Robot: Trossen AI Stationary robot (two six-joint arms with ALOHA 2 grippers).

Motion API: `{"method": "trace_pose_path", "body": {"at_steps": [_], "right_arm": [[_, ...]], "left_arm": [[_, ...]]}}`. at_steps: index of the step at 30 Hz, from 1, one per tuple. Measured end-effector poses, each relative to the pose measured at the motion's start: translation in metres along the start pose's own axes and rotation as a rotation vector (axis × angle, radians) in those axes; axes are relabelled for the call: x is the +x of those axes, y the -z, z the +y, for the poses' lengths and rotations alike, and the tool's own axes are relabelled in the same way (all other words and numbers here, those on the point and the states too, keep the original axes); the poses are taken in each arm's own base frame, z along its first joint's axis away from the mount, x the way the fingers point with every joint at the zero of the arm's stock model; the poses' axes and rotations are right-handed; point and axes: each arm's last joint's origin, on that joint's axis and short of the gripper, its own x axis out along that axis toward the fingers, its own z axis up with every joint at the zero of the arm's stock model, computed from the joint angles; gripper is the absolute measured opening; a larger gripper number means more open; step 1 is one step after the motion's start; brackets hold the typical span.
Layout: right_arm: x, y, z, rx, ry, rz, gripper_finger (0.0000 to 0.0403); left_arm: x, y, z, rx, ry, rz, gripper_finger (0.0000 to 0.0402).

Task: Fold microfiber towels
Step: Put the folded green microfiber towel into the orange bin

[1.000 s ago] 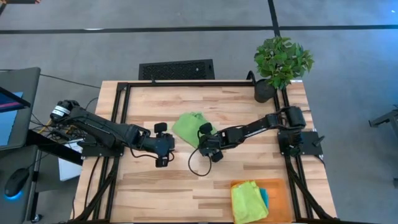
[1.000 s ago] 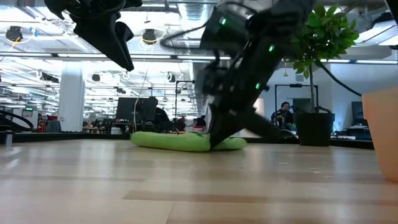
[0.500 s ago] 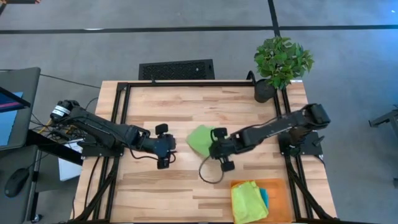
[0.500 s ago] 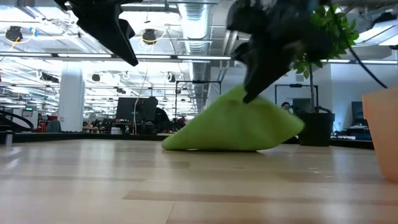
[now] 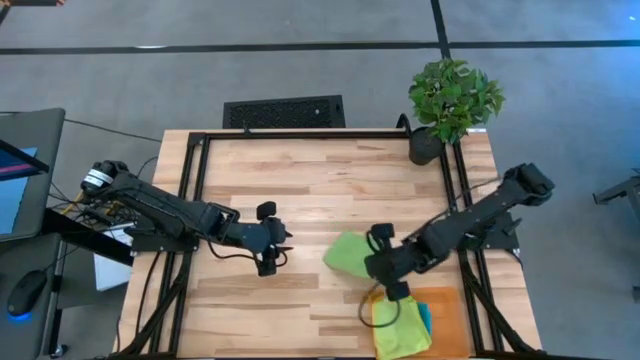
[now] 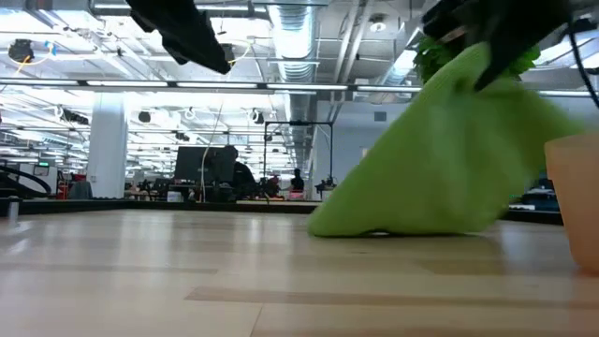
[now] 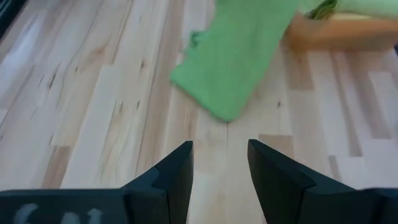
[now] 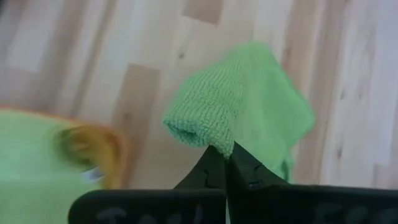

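Observation:
My right gripper (image 5: 385, 268) is shut on a lime green towel (image 5: 348, 254) right of the table's middle, near the front. In the low view the towel (image 6: 449, 159) hangs like a tent from the gripper. A folded lime-yellow towel (image 5: 398, 322) lies over a teal one (image 5: 426, 318) on the orange mat (image 5: 448, 302) at the near right. My left gripper (image 5: 278, 246) is open and empty, raised over the table's middle left, with the towel (image 7: 236, 56) ahead of it. My right gripper pinches a bunched fold of the lime towel (image 8: 214, 138) between its two shut fingers. The fingers come from above, slanting down. The towel hangs slack below them, and its lower edge (image 6: 374, 229) rests on the table.
A potted plant (image 5: 452, 100) stands at the far right corner. A black frame (image 5: 300, 134) runs along the table's far and side edges. Bare wood (image 5: 250, 310) lies at the near left.
My right gripper has gone toward the table's near right, toward the orange mat, and risen, still shut on the lime towel. The towel has been pulled up from a flat heap into a hanging tent and dragged along, its lower edge trailing on the table.

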Motion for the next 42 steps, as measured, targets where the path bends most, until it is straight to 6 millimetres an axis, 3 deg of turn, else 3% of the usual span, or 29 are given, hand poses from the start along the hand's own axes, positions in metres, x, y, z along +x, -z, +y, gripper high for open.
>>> {"method": "trace_pose_path", "body": {"at_steps": [9, 19, 28, 33, 42], "right_arm": [[-0.034, 0.015, 0.037, 0.094, -0.073, -0.042, 0.0006], [-0.048, 0.031, 0.08, 0.242, -0.142, -0.048, 0.0005], [-0.063, 0.046, 0.117, 0.361, -0.246, -0.058, 0.0005], [-0.053, 0.049, 0.138, 0.368, -0.264, -0.046, 0.0005], [-0.004, 0.047, 0.17, 0.356, -0.303, 0.043, 0.0007]], "left_arm": [[0.003, -0.011, -0.011, 0.058, 0.047, -0.125, 0.0145], [0.054, -0.008, -0.031, 0.173, 0.05, -0.17, 0.0145], [0.066, -0.013, -0.036, 0.198, 0.058, -0.254, 0.0145], [0.064, -0.018, -0.037, 0.205, 0.066, -0.299, 0.0145], [0.063, -0.02, -0.039, 0.215, 0.093, -0.323, 0.0145]]}}
